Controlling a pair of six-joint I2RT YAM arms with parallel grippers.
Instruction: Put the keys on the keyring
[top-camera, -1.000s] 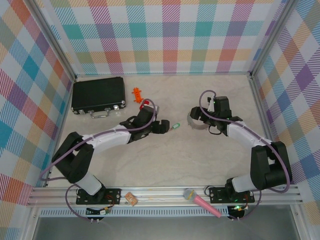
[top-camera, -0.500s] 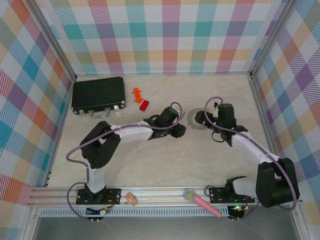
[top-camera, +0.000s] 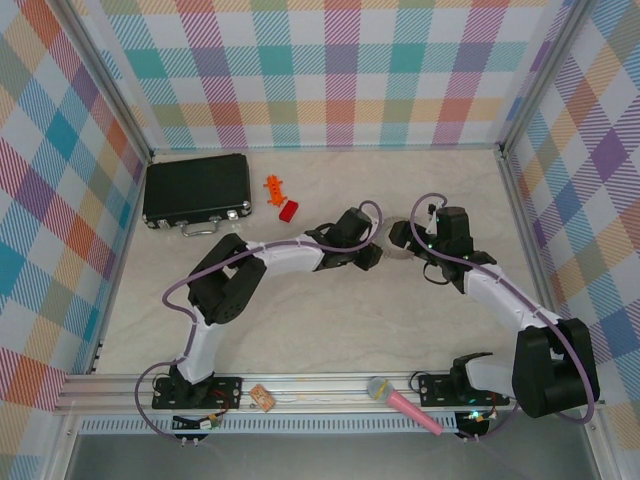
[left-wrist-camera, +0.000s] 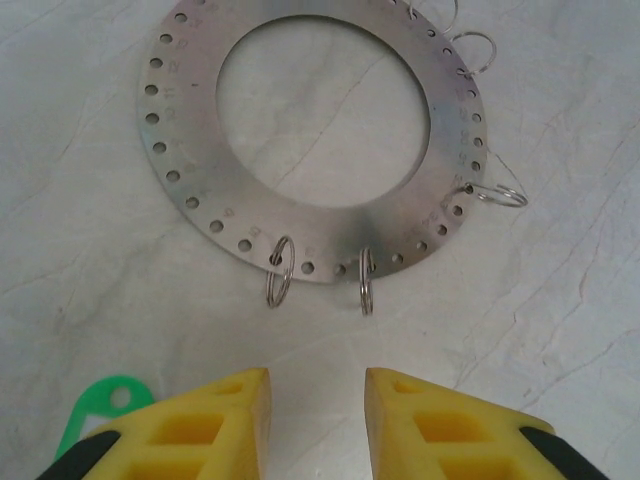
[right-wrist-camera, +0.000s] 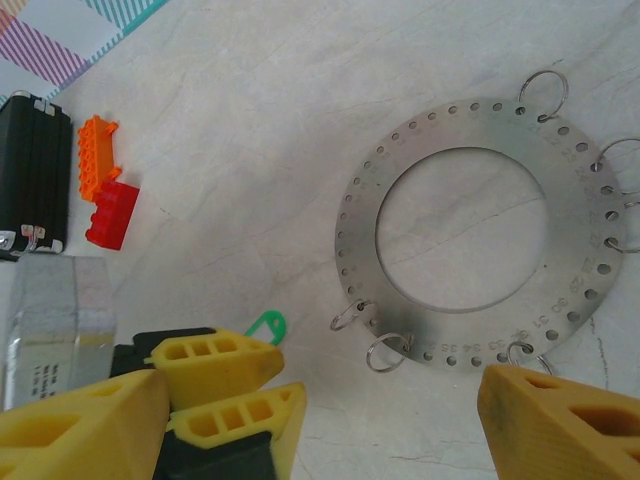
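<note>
Facing the keyring (left-wrist-camera: 320, 240), the left end effector (left-wrist-camera: 316, 400) stands slightly apart, key (left-wrist-camera: 85, 420) beside it; right end effector (right-wrist-camera: 322, 392) wide apart.

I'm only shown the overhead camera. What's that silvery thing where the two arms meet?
Observer: The left wrist camera shows the keyring lying flat. It is a wide metal band around a big hollow centre, and tiny holes dot the band all the way round.
Visitor: Is anything hanging on it?
Observer: Yes, small wire loops are threaded through several of those holes.
Visitor: And where's the key?
Observer: The green key peeks out beside one yellow finger of the left gripper. It sits outside the gap between the fingers, and that gap has nothing in it.
</note>
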